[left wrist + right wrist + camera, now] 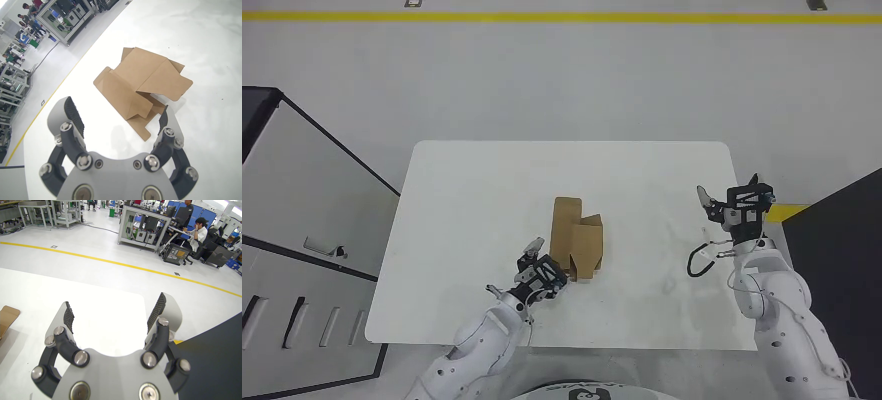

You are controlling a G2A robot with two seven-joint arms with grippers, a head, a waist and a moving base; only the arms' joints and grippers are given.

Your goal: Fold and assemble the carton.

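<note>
A brown cardboard carton (576,239) lies partly folded near the middle of the white table (472,190), with flaps raised and one tab flat on the surface. In the left wrist view the carton (140,83) sits just ahead of my left gripper (117,111), which is open with nothing between its fingers; one fingertip is close to the carton's near flap. In the top view the left gripper (539,261) stands at the carton's near left corner. My right gripper (720,197) is open and empty near the table's right edge, far from the carton (7,317).
The table's right edge borders a dark panel (842,240) with a yellow strip. A grey cabinet (292,230) stands left of the table. Bare tabletop (94,306) lies ahead of the right gripper (115,308).
</note>
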